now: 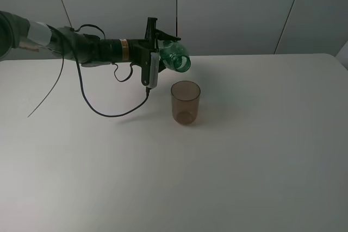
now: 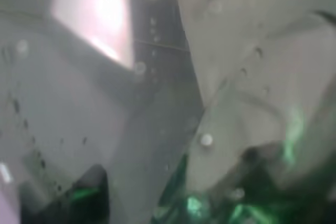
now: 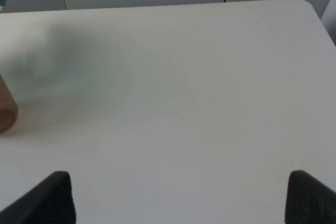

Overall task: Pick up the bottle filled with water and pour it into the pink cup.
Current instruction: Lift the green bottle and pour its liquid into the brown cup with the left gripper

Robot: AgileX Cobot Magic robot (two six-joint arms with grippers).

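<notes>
bottle (image 1: pixel 178 59) hangs above the table (image 1: pixel 261 156), clamped in the left gripper (image 1: pixel 163 57), at 11 o'clock of the pink cup (image 1: pixel 185 101). we see its long axis tipped near level, free end toward 4 o'clock, over the cup's far rim. the right gripper (image 3: pixel 178 198) stands spread, holding nothing. the table is white, with plain grey wall panels (image 1: pixel 234 9) behind.

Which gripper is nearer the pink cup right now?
Left. The left gripper holds the bottle tipped just above the pink cup; the right gripper hangs open well off to the side.
</notes>
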